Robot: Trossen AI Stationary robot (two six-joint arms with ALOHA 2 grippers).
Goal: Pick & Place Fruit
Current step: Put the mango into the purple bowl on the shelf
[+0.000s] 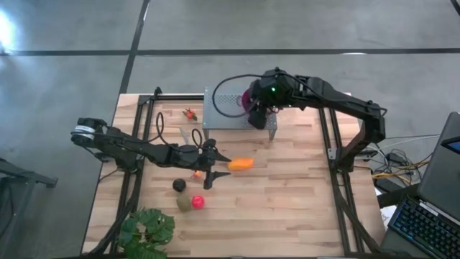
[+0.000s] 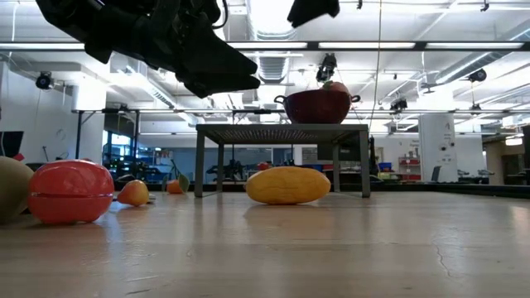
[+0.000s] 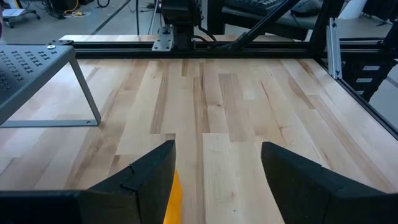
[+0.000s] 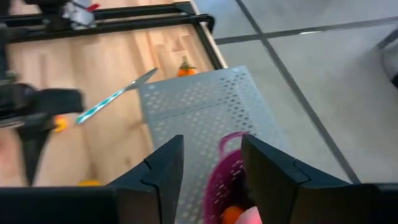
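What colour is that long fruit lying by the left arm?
Orange; the long fruit shows best in the high view.

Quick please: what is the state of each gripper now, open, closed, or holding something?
Left gripper: open, holding nothing, beside the elongated orange piece.
Right gripper: open, above the purple bowl.

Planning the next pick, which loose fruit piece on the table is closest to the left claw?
The elongated orange piece, just ahead of the left claw; the red ball and dark ball lie farther back.
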